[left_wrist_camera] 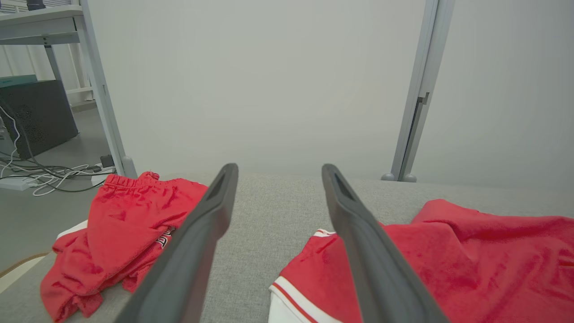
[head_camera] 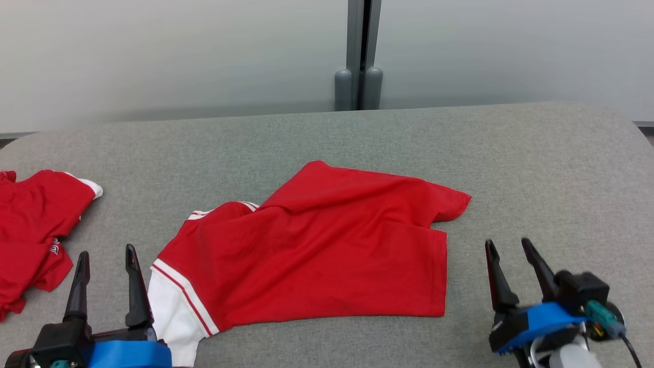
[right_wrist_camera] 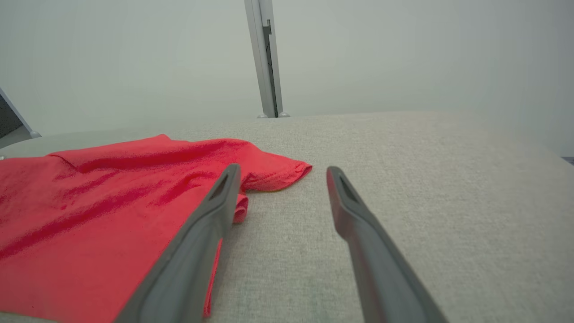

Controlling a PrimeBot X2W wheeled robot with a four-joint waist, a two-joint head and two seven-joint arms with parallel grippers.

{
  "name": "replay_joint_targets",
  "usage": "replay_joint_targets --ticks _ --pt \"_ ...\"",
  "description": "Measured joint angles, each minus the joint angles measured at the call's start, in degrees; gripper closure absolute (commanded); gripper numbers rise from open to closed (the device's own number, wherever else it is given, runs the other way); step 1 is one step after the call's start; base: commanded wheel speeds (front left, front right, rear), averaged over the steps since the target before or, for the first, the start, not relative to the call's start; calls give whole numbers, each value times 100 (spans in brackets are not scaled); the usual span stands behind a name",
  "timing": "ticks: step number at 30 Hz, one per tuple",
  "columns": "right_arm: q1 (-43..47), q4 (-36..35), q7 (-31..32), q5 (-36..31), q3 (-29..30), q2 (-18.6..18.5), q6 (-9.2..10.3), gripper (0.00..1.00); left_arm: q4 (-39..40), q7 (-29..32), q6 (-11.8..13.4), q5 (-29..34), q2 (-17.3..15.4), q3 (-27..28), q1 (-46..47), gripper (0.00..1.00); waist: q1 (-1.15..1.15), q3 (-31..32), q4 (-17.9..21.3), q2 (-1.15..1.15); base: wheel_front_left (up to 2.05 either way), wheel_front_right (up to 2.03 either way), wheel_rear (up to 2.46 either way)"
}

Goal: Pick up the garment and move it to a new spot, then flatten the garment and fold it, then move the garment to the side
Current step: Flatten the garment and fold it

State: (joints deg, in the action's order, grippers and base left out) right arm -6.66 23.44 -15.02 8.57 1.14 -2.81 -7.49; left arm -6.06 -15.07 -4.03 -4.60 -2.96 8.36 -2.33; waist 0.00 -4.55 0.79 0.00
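Note:
A red garment [head_camera: 317, 245] with white trim lies spread but creased in the middle of the grey table [head_camera: 536, 168]. It also appears as the garment [left_wrist_camera: 471, 260] on the right of the left wrist view and the garment [right_wrist_camera: 98, 202] on the left of the right wrist view. My left gripper [head_camera: 107, 253] stands open just left of the garment's white-edged sleeve, holding nothing. To the right of the garment's hem my right gripper [head_camera: 508, 243] is open and empty above bare table.
A second red garment [head_camera: 30, 230] lies crumpled at the table's left edge, seen too as the red garment [left_wrist_camera: 121, 229]. A grey partition post [head_camera: 360, 56] rises behind the table's far edge. Cables [left_wrist_camera: 49, 172] lie on the floor past the left side.

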Motion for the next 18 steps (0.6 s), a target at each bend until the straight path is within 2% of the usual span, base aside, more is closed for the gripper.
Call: replay_joint_targets --ticks 5,8,11,18 --pt "-943 363 -1 -223 -242 -151 0 0 -43 0 -5 13 0 -47 117 0 1 -127 -66 0 0 0 0" --pt "-1571 942 62 -290 -409 -248 0 0 -74 0 -9 -2 1 -131 160 0 0 -201 -143 0 0 0 0" --pt "-2146 1555 392 -348 -465 -312 0 0 -75 0 16 -76 1 -196 220 0 1 -295 -229 0 0 0 0" --pt "-3006 2871 649 -587 -296 -565 0 0 -62 0 100 -212 3 -410 397 0 1 -579 -442 0 0 0 0"
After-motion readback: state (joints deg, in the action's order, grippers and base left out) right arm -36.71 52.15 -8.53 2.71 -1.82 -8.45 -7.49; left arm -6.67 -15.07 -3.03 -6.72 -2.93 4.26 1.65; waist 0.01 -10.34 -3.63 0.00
